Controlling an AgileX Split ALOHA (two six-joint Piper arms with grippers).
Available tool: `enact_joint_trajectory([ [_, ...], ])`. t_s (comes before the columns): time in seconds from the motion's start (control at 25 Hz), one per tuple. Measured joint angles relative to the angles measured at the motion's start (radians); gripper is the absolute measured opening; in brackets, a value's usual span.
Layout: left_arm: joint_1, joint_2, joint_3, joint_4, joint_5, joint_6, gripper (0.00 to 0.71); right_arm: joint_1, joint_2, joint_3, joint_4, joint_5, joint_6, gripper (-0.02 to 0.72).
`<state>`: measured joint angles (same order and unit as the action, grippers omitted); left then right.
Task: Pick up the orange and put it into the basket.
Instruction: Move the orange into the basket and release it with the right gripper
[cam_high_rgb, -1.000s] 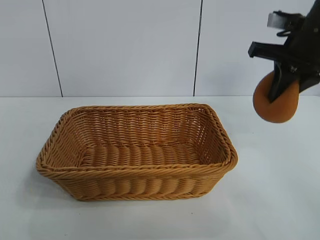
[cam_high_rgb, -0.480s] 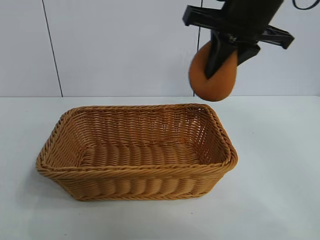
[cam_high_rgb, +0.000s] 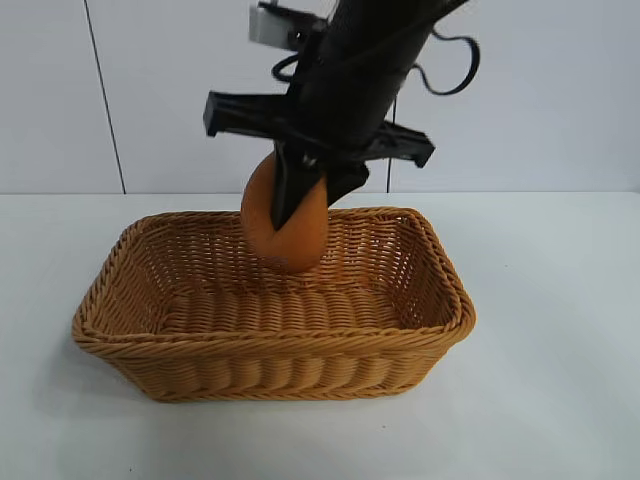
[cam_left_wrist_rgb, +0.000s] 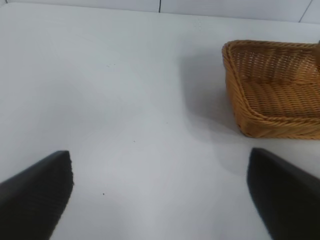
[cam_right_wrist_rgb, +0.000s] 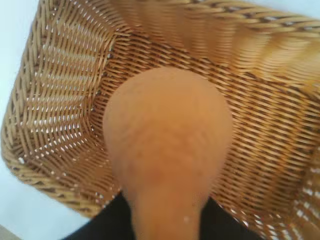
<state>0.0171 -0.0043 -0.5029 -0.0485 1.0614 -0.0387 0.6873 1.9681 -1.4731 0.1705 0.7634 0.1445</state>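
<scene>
My right gripper (cam_high_rgb: 295, 205) is shut on the orange (cam_high_rgb: 290, 225), a dull orange-brown lump, and holds it in the air over the middle of the wicker basket (cam_high_rgb: 150, 345), at about rim height. In the right wrist view the orange (cam_right_wrist_rgb: 167, 145) fills the centre with the basket's woven floor and walls (cam_right_wrist_rgb: 65, 95) beneath it, and the dark fingers (cam_right_wrist_rgb: 115, 220) clamp its narrow end. My left gripper (cam_left_wrist_rgb: 160, 200) is open and empty over bare table, away from the basket (cam_left_wrist_rgb: 260, 107), and out of the exterior view.
The basket stands on a white table (cam_high_rgb: 560, 380) before a white panelled wall (cam_high_rgb: 200, 90). The right arm's black body and cables hang over the basket's far side.
The right arm has carried the orange leftward from beyond the basket's right end to over its middle.
</scene>
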Motion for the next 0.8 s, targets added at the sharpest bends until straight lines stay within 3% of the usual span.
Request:
enact_joint_trajectory([
  [0.16,0.000,0.000,0.000,0.000,0.000,0.000,0.673,0.000,0.091,-0.001,0.001,-0.077,0.023,0.085],
  [0.44,0.000,0.000,0.000,0.000,0.000,0.000,0.673,0.000,0.157,-0.001,0.003,-0.085,0.022,0.094],
  [0.52,0.000,0.000,0.000,0.000,0.000,0.000,0.673,0.000,0.157,-0.001,0.006,-0.078,0.019,0.167],
  [0.72,0.000,0.000,0.000,0.000,0.000,0.000,0.673,0.000,0.149,-0.001,-0.002,-0.037,0.015,0.505],
  [0.8,0.000,0.000,0.000,0.000,0.000,0.000,0.673,0.000,0.135,-0.001,-0.018,-0.021,0.015,0.561],
])
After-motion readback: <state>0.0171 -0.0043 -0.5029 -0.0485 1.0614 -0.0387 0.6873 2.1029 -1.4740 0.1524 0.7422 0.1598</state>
